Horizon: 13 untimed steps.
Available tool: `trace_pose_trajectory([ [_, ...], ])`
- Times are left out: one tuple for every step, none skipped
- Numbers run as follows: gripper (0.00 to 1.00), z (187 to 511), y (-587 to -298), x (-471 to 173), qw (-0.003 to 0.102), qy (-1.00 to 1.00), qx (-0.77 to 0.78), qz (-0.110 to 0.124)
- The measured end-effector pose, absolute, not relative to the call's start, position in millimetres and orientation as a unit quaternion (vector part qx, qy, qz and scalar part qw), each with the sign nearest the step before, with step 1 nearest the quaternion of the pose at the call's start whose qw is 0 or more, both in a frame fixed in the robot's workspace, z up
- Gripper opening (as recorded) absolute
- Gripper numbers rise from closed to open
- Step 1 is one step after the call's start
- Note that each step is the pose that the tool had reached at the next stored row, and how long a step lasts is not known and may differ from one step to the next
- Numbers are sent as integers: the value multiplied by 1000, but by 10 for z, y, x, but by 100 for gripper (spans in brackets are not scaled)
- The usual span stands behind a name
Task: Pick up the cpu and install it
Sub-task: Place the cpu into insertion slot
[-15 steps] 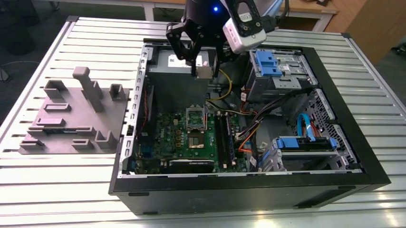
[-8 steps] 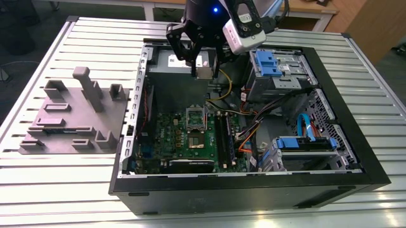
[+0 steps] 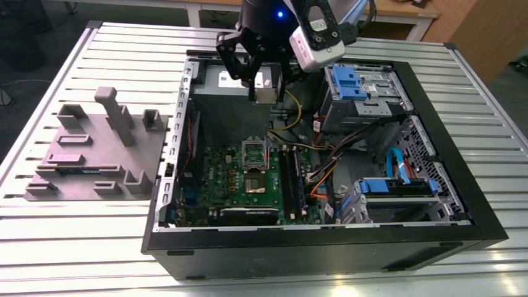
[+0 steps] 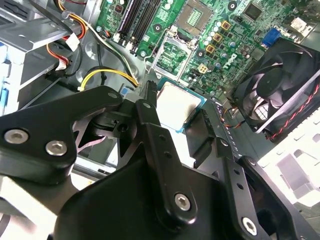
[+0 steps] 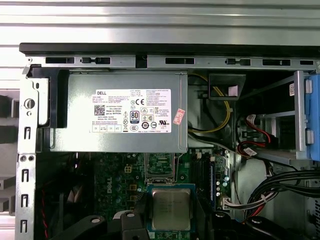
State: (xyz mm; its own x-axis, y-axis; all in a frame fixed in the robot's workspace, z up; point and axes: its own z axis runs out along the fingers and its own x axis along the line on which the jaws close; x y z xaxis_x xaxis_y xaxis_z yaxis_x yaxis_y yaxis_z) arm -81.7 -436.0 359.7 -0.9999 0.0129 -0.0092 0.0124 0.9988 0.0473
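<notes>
1. Our gripper [image 3: 264, 90] is closed on the cpu [image 5: 171, 209], pinching it by two opposite edges, with the metal top facing the wrist.
2. Below the gripper lies the green motherboard [image 3: 216, 167].
3. Farther below, the socket [image 3: 254, 180] stands open and bare, well apart from the chip. We judge the carry is in hand and the install is not yet done.
4. Seating calls for a level chip, squared over that socket.

I note an open black computer case [image 3: 330, 247] lying on a slatted metal table [image 3: 99, 247]. Inside it: a green circuit board [image 3: 222, 170] on the floor, a grey box [image 5: 125, 135] with a white label at the far wall, and blue drive brackets [image 3: 350, 80] at the exterior view's right. A grey moulded tray [image 3: 95, 154] sits outside the case, at the exterior view's left.
</notes>
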Motion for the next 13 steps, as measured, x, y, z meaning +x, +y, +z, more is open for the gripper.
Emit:
trace_pose_trajectory([
  [47,3596,-4360,-817,5,1000,6,24],
  [47,3594,-4360,-817,5,1000,6,24],
  [47,3592,-4360,-817,5,1000,6,24],
  [47,3591,-4360,-817,5,1000,6,24],
  [47,3589,-4360,-817,5,1000,6,24],
  [47,3587,-4360,-817,5,1000,6,24],
  [47,3585,-4360,-817,5,1000,6,24],
  [47,3571,-4360,-816,5,1000,6,24],
  [47,3567,-4360,-817,5,1000,6,24],
  [47,3563,-4360,-817,5,1000,6,24],
  [47,3559,-4360,-817,5,1000,6,24],
  [47,3555,-4361,-817,5,1000,6,24],
  [47,3550,-4362,-817,5,1000,6,24],
])
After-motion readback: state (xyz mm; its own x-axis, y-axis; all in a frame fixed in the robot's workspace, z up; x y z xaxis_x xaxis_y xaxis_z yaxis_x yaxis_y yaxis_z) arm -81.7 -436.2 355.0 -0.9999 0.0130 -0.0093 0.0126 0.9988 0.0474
